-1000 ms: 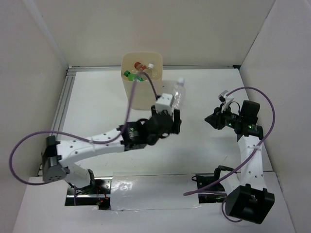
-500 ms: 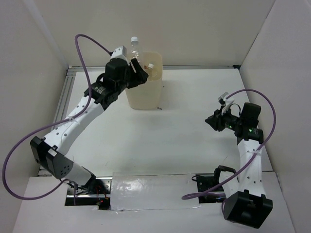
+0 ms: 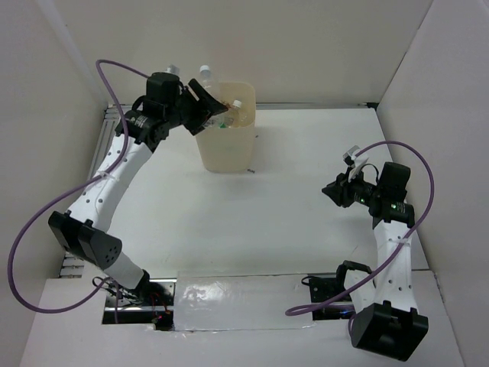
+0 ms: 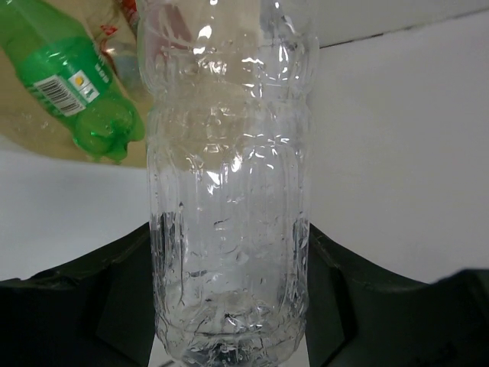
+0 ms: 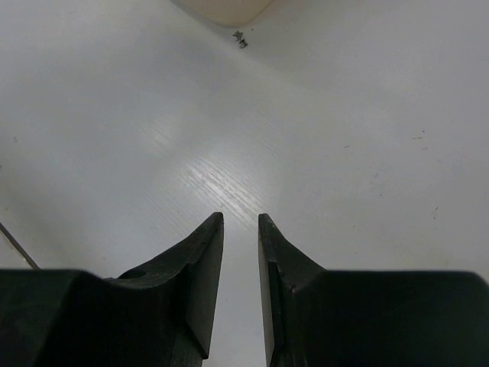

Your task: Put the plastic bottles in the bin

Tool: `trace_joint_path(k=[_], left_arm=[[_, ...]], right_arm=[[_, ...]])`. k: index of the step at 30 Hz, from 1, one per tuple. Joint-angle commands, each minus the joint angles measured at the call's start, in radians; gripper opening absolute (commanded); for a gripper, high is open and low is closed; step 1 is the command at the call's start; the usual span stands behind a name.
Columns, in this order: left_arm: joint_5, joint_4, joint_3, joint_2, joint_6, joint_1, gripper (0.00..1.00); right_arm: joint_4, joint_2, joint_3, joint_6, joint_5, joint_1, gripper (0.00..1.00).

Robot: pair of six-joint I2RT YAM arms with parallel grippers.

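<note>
A clear plastic bottle with a white cap is held by its lower body in my left gripper, which is shut on it. It hangs over the left rim of the cream bin. Inside the bin lie a green bottle, a red-labelled one and a white-capped one. My right gripper hovers over bare table at the right, its fingers a narrow gap apart with nothing between them.
The bin stands at the back of the white table, close to the rear wall. A small dark speck lies on the table by the bin's near right corner. White walls enclose the table on three sides.
My left arm swung the clear bottle from the table's middle up and back-left until it hung over the bin's left rim. The right arm has stayed in place.
</note>
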Motion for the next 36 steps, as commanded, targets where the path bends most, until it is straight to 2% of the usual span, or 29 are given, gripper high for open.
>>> trace_joint_path(k=[1,11,15,16,19,20,25,32,36], left_arm=[[0.138,-0.026,0.009,0.023,-0.132,0.078,0.29],[0.214,-0.063,0.151,0.171,-0.155,0.091,0.43],[0.223,-0.073,0.171,0.195,-0.164,0.091,0.55],[0.223,-0.073,0.171,0.204,-0.165,0.091,0.67],[0.223,-0.073,0.196,0.215,-0.165,0.100,0.86],[0.223,-0.073,0.205,0.224,-0.165,0.100,1.00],[0.241,-0.083,0.239,0.234,-0.165,0.100,1.00],[0.273,-0.083,0.169,0.139,-0.140,0.077,1.00],[0.238,-0.093,0.100,0.010,-0.060,-0.026,1.00]], right_arm=[[-0.005,-0.018,-0.004,-0.003,-0.039,-0.005,0.33],[-0.005,-0.027,-0.004,-0.003,-0.039,-0.005,0.33],[-0.005,-0.027,-0.004,-0.003,-0.039,-0.005,0.33],[-0.005,-0.027,-0.004,-0.003,-0.039,-0.005,0.34],[-0.005,-0.027,-0.004,-0.003,-0.039,-0.005,0.35],[-0.005,-0.027,-0.004,-0.003,-0.039,-0.005,0.40],[-0.005,-0.027,-0.004,-0.003,-0.039,-0.005,0.60],[-0.015,-0.027,0.007,-0.013,-0.019,-0.005,0.71],[-0.035,-0.027,0.030,-0.013,0.014,-0.005,0.82]])
